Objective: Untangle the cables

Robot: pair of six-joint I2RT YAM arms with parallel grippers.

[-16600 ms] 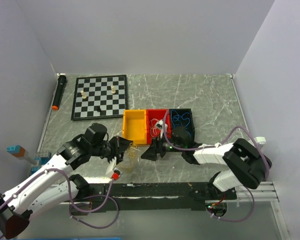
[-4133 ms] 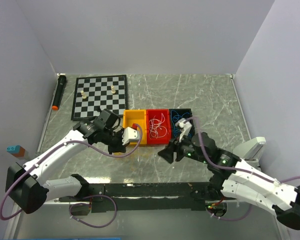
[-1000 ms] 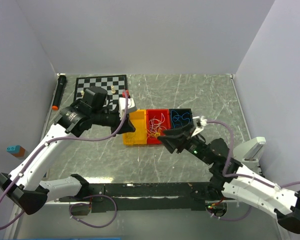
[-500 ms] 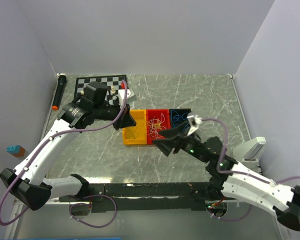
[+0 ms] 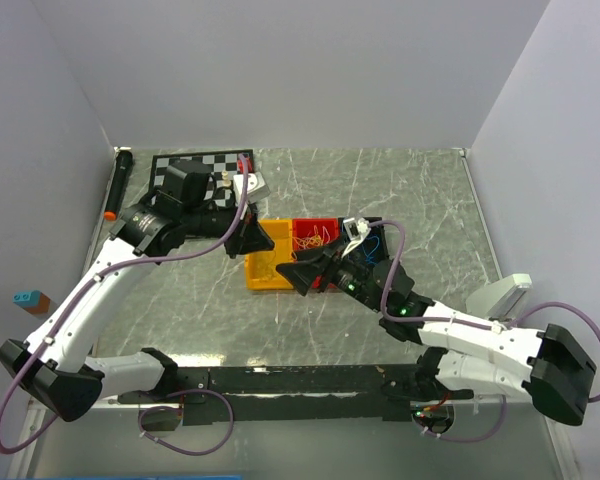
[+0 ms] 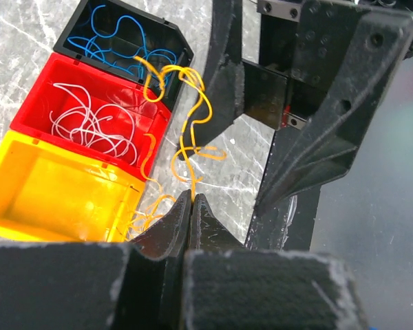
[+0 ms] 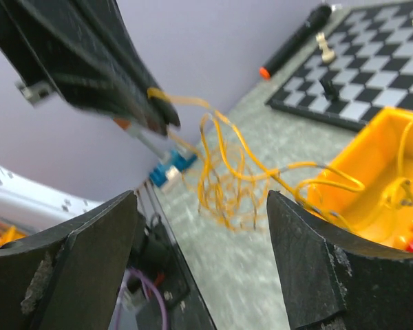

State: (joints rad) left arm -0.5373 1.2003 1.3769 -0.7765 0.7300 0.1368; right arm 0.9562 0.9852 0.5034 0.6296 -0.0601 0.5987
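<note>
Top external: left gripper (image 5: pixel 265 240) and right gripper (image 5: pixel 292 274) close together beside the yellow bin (image 5: pixel 263 270). Left wrist: left jaws pinched closed on the yellow cable (image 6: pixel 193 124), curling outward from the tips; white cable (image 6: pixel 89 127) in red bin (image 6: pixel 34 103). Right wrist: right jaws spread wide, empty; yellow cable hangs ahead between them.

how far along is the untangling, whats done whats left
Done: blue cables sit in the black bin, white cables in the red bin. In hand: the left fingers are shut on a strand of the yellow cables, lifted; the right fingers are open beside them. Left: probably separating that tangle into the yellow bin.
</note>
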